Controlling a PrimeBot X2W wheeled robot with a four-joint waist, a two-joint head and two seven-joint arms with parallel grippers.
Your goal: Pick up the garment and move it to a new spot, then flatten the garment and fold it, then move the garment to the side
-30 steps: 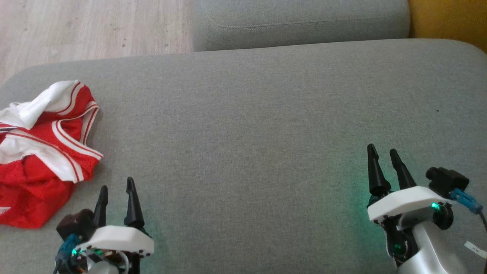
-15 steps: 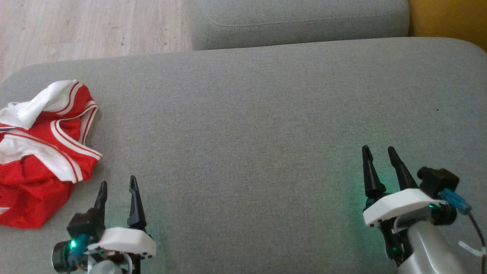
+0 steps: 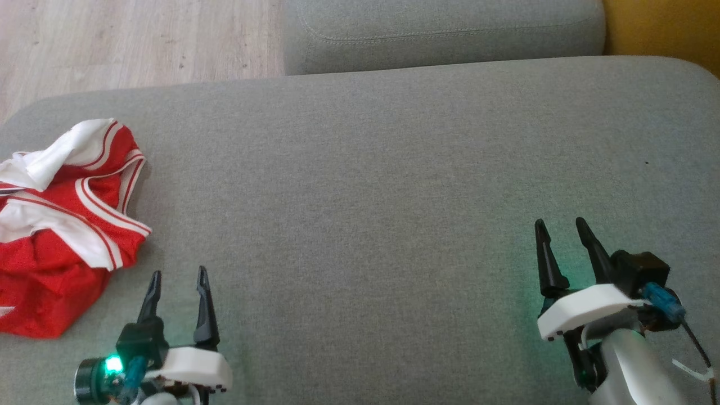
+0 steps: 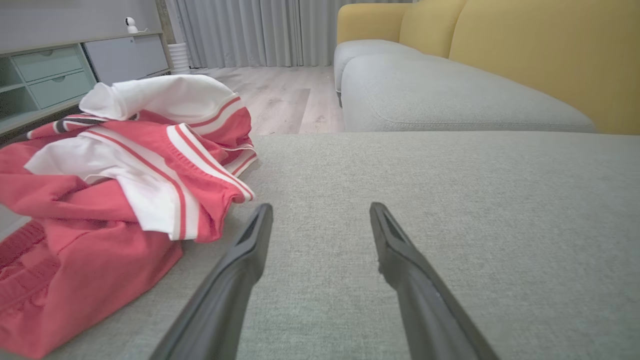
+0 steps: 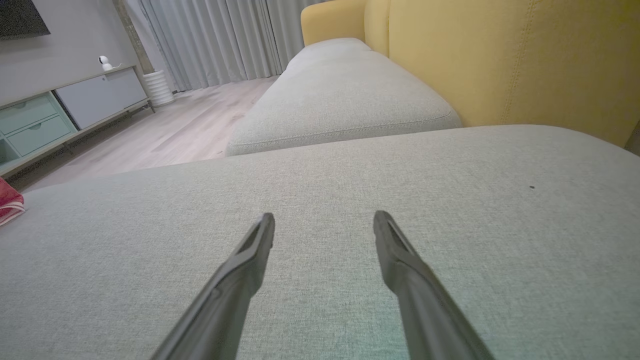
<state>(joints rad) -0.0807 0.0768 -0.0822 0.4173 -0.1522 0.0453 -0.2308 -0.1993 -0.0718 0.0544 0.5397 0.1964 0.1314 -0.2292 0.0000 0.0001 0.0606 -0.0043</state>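
Observation:
A crumpled red garment with white striped trim lies in a heap at the left edge of the grey cushion. In the left wrist view the garment bulks up just left of my fingers. My left gripper hovers open near the front edge, just right of the heap and not touching it. At the front right my right gripper is open too, far from the cloth, with nothing between its fingers. The right wrist view catches only a red corner of the garment at its left edge.
A second grey seat cushion adjoins at the back, with a yellow sofa back to the right. Wooden floor lies beyond the cushion's far left edge. A low cabinet and curtains stand across the room.
Both grippers have turned a little at the wrist. The garment has not moved.

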